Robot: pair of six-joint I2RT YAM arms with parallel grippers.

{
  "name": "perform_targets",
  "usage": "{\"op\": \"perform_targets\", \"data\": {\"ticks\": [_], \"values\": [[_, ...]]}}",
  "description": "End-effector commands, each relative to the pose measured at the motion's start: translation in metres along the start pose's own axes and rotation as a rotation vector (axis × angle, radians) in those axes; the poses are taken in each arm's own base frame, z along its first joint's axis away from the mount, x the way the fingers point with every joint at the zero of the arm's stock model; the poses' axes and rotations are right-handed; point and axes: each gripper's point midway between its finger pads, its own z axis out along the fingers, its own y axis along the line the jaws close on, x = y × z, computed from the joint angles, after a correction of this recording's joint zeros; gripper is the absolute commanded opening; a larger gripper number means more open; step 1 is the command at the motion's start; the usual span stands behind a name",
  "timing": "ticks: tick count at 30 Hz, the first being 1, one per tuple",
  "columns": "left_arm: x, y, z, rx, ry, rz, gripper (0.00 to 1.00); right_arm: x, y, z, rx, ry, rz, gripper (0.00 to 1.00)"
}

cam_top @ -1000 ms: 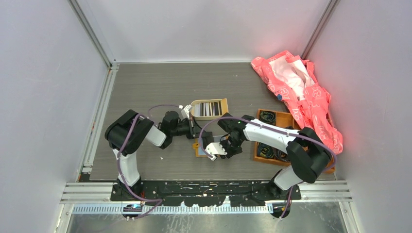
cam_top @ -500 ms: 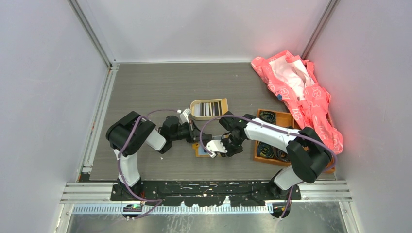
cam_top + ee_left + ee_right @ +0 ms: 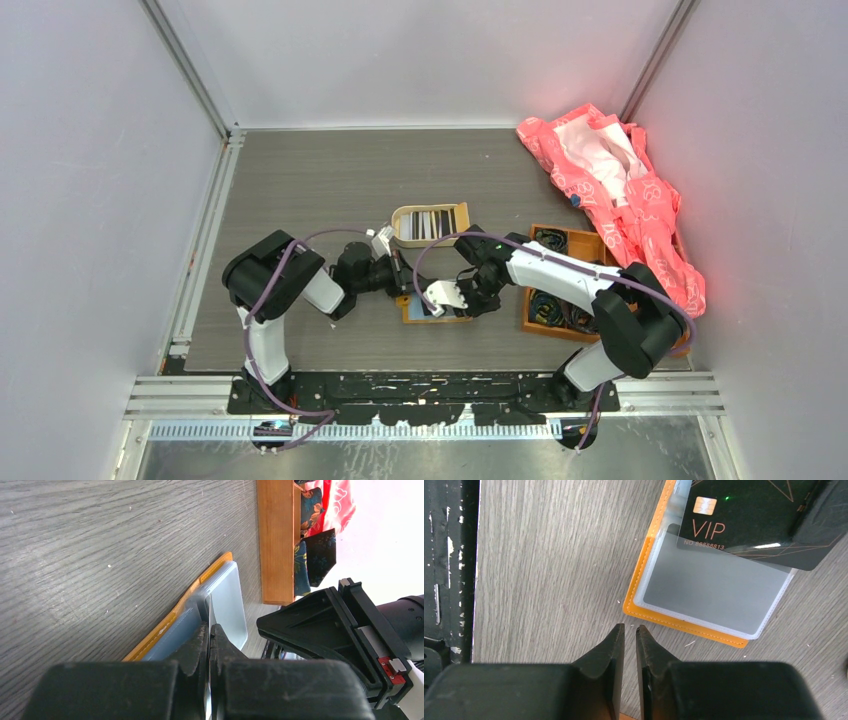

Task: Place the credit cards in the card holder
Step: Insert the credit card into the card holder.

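Note:
The orange card holder lies open on the table between my arms. In the right wrist view its orange edge frames a clear pale sleeve. A black "VIP" credit card lies partly on that sleeve, one corner under a sleeve layer. My left gripper is shut on a thin pale layer at the holder's left end, and its dark finger covers the card's far end. Its fingertips meet. My right gripper hovers just above the holder. Its jaws are nearly together and empty.
An oval beige tin holding several more cards stands just behind the holder. An orange wooden compartment tray with dark rolled items sits to the right and also shows in the left wrist view. Pink cloth is heaped at the back right. The black base rail runs along the near edge.
My right gripper has moved a little away from the near edge, over the holder. My left gripper has stayed pinched at the holder's left end.

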Motion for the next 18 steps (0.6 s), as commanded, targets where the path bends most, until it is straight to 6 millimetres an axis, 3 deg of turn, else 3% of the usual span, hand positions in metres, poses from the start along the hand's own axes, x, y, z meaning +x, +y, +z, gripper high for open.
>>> {"op": "perform_targets", "data": {"ticks": [1, 18], "values": [[0.002, 0.006, 0.0, -0.02, -0.012, -0.023, 0.0, -0.013, -0.018, -0.013, 0.081, -0.034, -0.012, 0.21], [0.015, 0.022, 0.0, -0.148, 0.087, -0.113, 0.0, -0.012, -0.023, -0.011, 0.107, -0.03, 0.012, 0.22]]}}
